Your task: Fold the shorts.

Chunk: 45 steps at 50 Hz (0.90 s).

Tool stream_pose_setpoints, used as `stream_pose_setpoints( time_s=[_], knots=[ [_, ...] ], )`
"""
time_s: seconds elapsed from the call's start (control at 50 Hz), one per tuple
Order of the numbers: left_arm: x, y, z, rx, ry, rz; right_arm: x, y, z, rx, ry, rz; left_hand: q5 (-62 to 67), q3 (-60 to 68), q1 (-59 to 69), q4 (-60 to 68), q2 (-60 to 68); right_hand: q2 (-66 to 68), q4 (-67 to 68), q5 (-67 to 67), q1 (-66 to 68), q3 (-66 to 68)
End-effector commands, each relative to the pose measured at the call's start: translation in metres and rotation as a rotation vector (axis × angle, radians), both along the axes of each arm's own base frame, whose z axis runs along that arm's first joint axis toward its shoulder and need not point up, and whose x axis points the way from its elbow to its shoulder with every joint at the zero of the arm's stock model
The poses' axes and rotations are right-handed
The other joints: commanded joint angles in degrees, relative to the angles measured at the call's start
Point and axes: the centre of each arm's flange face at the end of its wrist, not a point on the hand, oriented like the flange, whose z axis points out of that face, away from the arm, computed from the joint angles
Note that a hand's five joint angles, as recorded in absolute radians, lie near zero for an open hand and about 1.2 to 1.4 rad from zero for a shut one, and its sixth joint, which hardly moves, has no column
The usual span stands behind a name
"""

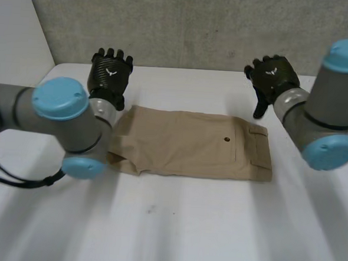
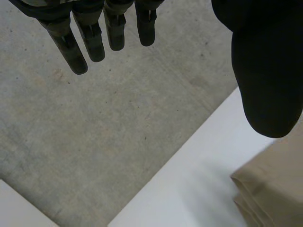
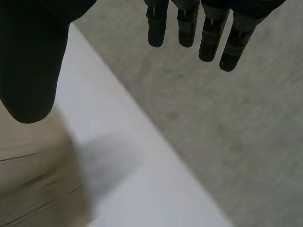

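Tan cotton shorts lie flat mid white counter. Left robot hand at 10 o'clock of them, right robot hand at 2, both wide open, empty. Risk: a one-sided grab could skew the layers

The shorts are tan woven cloth, matt and soft, with stitched seams and one small dark hard-looking button. In the left wrist view their edge shows as thin stacked cloth layers.

Under the shorts the table is white and smooth with a faint sheen. Beyond the table the floor is grey concrete, rough, speckled and matt.

Near the shorts' layered end the left hand is black and matt, like hard plastic. The right hand, near their pocket end, has the same finish.

The arm joints look like satin grey painted metal, and the light-blue caps like smooth plastic with a soft shine.
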Motion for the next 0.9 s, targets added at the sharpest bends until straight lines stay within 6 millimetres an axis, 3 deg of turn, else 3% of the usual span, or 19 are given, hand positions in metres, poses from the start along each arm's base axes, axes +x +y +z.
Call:
stream_pose_setpoints(
  time_s=[0.02, 0.2, 0.42, 0.58, 0.6, 0.64, 0.76, 0.86, 0.9],
  knots=[
    [0.025, 0.050, 0.004, 0.074, -0.034, -0.006, -0.038, 0.039, -0.032, 0.345, 0.045, -0.042, -2.7, -2.3, -1.5, -1.8, -1.8, -2.7, -3.7, -4.1, -1.8, -2.4],
    [0.042, 0.066, -0.022, 0.174, -0.054, 0.015, -0.053, 0.056, -0.071, 0.419, 0.041, -0.029, -1.4, -0.9, -0.2, -0.4, -0.5, 8.8, 7.8, 7.4, 9.7, 9.1],
    [0.056, 0.054, -0.048, 0.276, 0.058, 0.062, -0.056, 0.045, -0.105, 0.356, 0.019, -0.041, -0.2, 0.2, 1.0, 0.8, 0.7, 20.2, 19.2, 18.9, 21.1, 20.6],
    [0.061, 0.051, -0.053, 0.292, 0.052, 0.081, -0.053, 0.037, -0.123, 0.334, 0.014, -0.035, -0.4, 0.1, 0.9, 0.6, 0.5, 32.3, 31.3, 31.0, 33.2, 32.7],
    [0.062, 0.051, -0.054, 0.293, 0.052, 0.081, -0.053, 0.037, -0.124, 0.334, 0.014, -0.035, -0.4, 0.1, 0.9, 0.6, 0.5, 36.5, 35.5, 35.2, 37.4, 36.9],
    [0.062, 0.052, -0.053, 0.293, 0.055, 0.081, -0.052, 0.035, -0.123, 0.324, 0.014, -0.034, -0.4, 0.1, 0.9, 0.6, 0.5, 66.8, 65.9, 65.5, 67.8, 67.2],
    [0.064, 0.055, -0.048, 0.287, 0.061, 0.085, -0.057, 0.029, -0.112, 0.288, 0.017, -0.058, -0.7, -0.3, 0.5, 0.3, 0.2, 67.3, 66.3, 65.9, 68.2, 67.6],
    [0.065, 0.060, -0.035, 0.262, 0.075, 0.079, -0.090, 0.017, -0.073, 0.212, 0.082, -0.129, -1.0, -0.6, 0.2, -0.1, -0.2, 67.3, 66.3, 65.9, 68.2, 67.6],
    [0.066, 0.061, -0.030, 0.251, 0.080, 0.078, -0.099, 0.016, -0.067, 0.203, 0.134, -0.139, -1.2, -0.8, 0.0, -0.2, -0.3, 67.3, 66.3, 65.9, 68.2, 67.6]
  ],
)
